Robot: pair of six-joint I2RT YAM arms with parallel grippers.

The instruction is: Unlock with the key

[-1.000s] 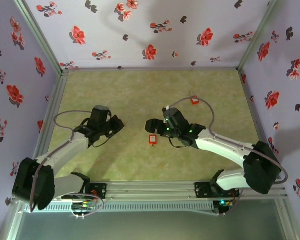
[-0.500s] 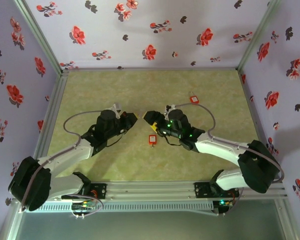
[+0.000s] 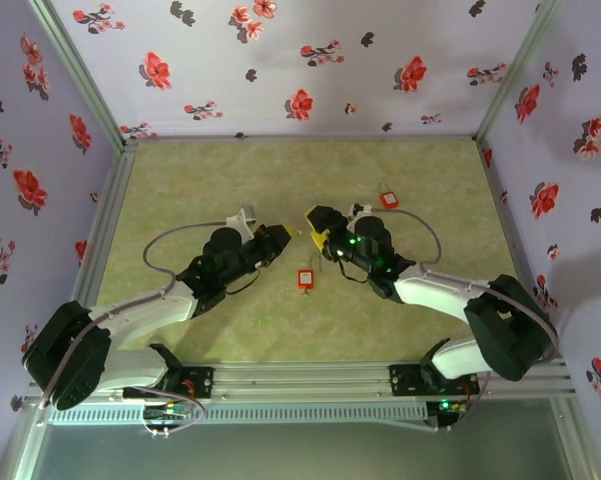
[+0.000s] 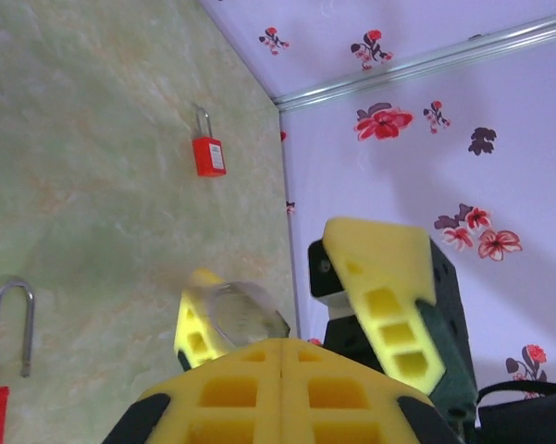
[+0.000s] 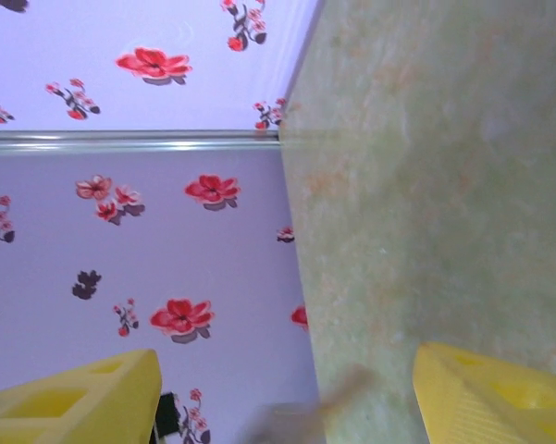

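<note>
My left gripper (image 4: 282, 348) is shut on a small pale key (image 4: 248, 313), whose head sticks out past the yellow pads. My right gripper (image 5: 287, 370) is open, and the key (image 5: 301, 424) shows as a blur between its fingers. In the left wrist view its two yellow fingers (image 4: 389, 301) stand either side of the key. Seen from above, the left gripper (image 3: 278, 237) and right gripper (image 3: 315, 222) meet tip to tip over the middle of the table. A red padlock (image 3: 305, 279) lies just in front of them, its shackle (image 4: 9, 324) visible.
A second red padlock (image 3: 388, 199) lies farther back on the right, also in the left wrist view (image 4: 208, 154). Floral walls (image 3: 300, 70) enclose the green table (image 3: 210, 180) on three sides. A metal rail (image 3: 300, 378) runs along the near edge.
The left gripper has travelled right toward the centre. The right gripper has shifted back and slightly right, so the two now meet.
</note>
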